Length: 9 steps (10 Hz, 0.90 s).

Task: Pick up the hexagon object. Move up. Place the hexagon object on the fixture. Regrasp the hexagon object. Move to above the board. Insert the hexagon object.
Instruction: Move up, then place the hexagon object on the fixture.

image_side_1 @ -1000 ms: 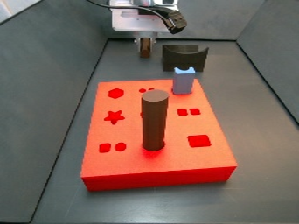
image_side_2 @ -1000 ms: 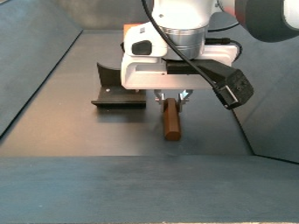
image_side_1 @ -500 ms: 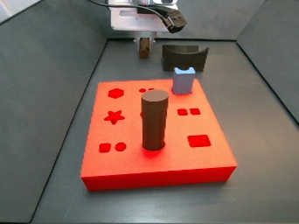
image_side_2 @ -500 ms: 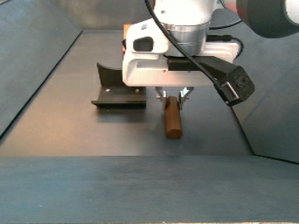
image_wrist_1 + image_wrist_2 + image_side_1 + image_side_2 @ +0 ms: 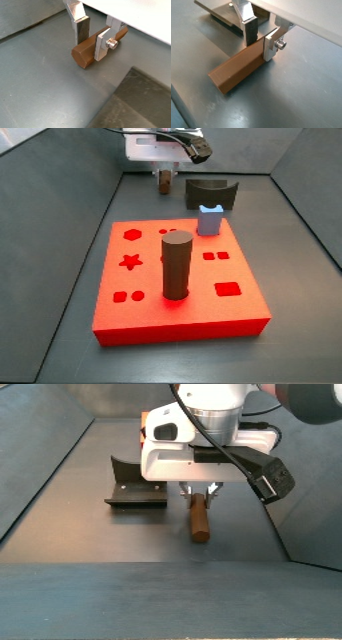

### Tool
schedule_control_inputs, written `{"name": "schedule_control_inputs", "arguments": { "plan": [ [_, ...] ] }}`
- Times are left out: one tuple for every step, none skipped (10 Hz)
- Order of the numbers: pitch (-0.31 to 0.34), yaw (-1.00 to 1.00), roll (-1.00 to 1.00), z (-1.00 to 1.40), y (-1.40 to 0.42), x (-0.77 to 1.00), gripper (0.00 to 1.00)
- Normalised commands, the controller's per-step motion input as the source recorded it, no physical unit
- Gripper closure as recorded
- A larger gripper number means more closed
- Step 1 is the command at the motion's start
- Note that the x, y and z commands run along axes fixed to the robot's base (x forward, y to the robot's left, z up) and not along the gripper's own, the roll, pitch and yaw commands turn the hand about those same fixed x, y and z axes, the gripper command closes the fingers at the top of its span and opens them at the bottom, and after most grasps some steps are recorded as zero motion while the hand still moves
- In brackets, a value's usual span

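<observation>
Now the hand [image 5: 261, 37] grips the hexagon object [image 5: 236, 69].
Its silver fingers [image 5: 102, 44] squeeze the brown peg near one end, just beside the fixture [image 5: 135, 487] at 9 o'clock.

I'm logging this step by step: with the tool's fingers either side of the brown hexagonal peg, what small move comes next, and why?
Probably lift the slim reddish-brown hexagonal peg. In both wrist views the silver fingers flank its upper end, and it lies on the grey floor, apparently not yet lifted.
</observation>
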Motion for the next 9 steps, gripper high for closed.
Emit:
{"name": "schedule_control_inputs", "arguments": {
  "plan": [
    [0.0, 0.0, 0.0, 0.83, 0.0, 0.0, 1.0],
    [0.004, 0.03, 0.0, 0.83, 0.05, -0.02, 1.0],
    [0.015, 0.03, -0.01, 0.72, 0.03, -0.04, 1.0],
    [0.016, 0.03, -0.03, 0.63, 0.02, -0.04, 1.0],
    [0.018, 0.02, -0.06, 0.38, 0.0, -0.02, 1.0],
    [0.022, 0.02, -0.08, 0.28, 0.0, -0.02, 1.0],
    [0.0, 0.0, 0.0, 1.0, 0.0, 0.0, 1.0],
    [0.013, 0.0, -0.01, 1.0, 0.0, 0.0, 1.0],
    [0.019, 0.0, -0.02, 1.0, 0.0, -0.01, 1.0]
  ]
}}
